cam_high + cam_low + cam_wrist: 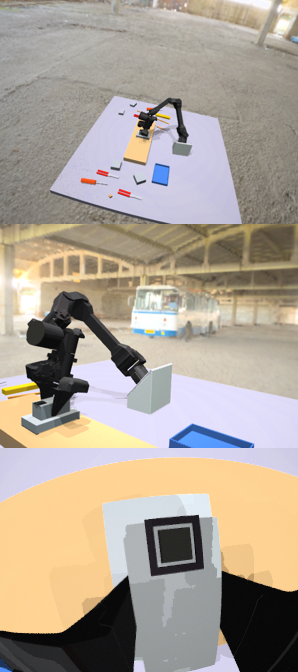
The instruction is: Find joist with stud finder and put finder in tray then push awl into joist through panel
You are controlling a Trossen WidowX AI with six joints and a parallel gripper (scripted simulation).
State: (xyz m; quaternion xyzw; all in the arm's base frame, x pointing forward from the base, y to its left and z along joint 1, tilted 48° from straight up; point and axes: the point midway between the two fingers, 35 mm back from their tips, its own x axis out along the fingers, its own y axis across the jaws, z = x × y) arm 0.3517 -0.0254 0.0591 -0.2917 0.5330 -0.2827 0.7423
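Top view, going left to right across the picture: far to the left of the pincer (144, 132) (52, 405) (176, 598) and nearer the viewer lie an orange driver (88, 181), red-handled pliers (102, 172) and a tiny orange cube (110, 196). Next come a grey block (116, 165) on the near side and a smaller one (121, 111) on the far side. Second pliers (124, 192) and a tilted block (139, 178) lie on the near side, with another small block (133, 104) beyond the pincer.

The pincer is closed on the finder (143, 136) (51, 422) (172, 618), a finger on either side of its upright body. The finder stands upright over the far part of the panel (136, 151) (108, 435) (50, 528); I cannot tell whether its base touches. In the wrist view, its square screen (176, 545) is dark.

Just right of the pincer is a slim tan-handled tool (160, 127); whether it is the awl I cannot tell. Beyond it lies a yellow bar (163, 116). The blue tray (161, 174) (213, 437) is right of the pincer, toward the viewer. Farthest right is the grey stand (182, 149) (161, 392).
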